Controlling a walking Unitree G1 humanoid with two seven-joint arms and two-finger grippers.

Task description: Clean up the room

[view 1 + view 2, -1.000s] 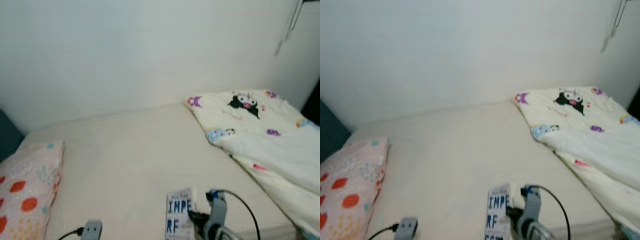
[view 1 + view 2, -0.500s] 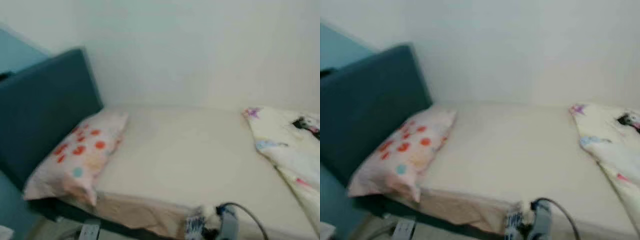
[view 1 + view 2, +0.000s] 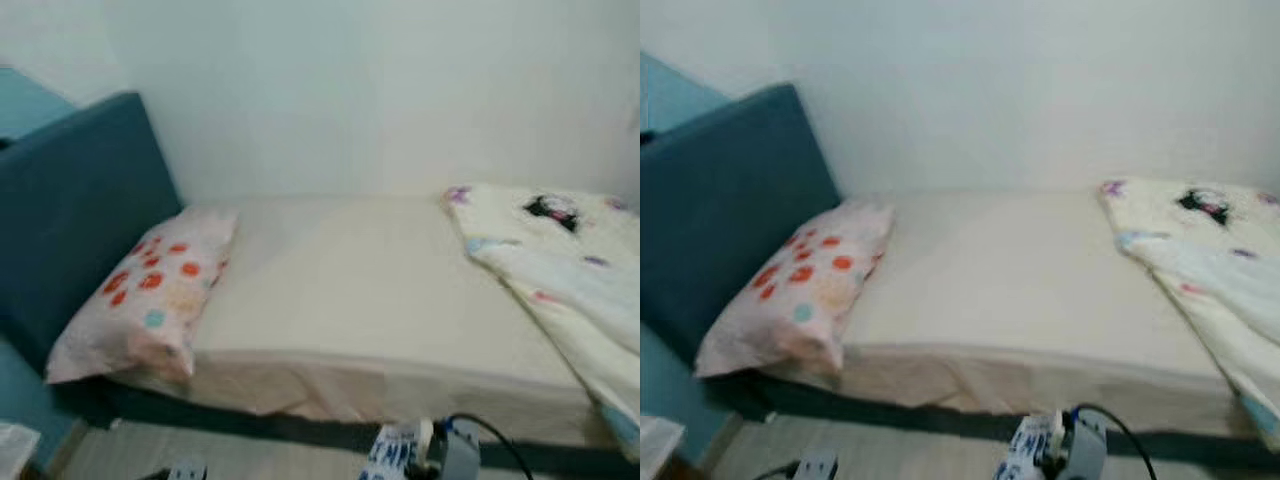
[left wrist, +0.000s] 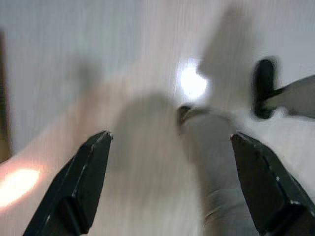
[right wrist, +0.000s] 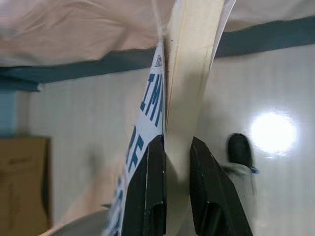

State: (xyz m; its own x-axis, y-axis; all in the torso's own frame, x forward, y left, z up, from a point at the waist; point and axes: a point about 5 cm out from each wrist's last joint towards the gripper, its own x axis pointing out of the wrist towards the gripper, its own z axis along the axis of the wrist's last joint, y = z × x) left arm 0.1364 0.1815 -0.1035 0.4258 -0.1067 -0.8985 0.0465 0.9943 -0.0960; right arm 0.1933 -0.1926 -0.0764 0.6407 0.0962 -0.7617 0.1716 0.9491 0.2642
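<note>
Book (image 5: 184,64), white cover with blue lettering, sits pinched edge-on between my right gripper (image 5: 175,147) fingers, jaws nearly closed on it, held low in front of the bed (image 3: 350,290). I see my left gripper (image 4: 172,184) spread wide with nothing between its fingers, above pale floor (image 4: 59,59). Spotted pillow (image 3: 150,295) lies by the teal headboard (image 3: 75,210), patterned quilt (image 3: 560,265) at the bed's far end.

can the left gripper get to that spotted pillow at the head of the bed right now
Probably not yet. The left gripper is open and free, but it hangs low over the floor, while the pillow lies up on the bed. Nothing blocks the way; the robot likely must step closer.
</note>
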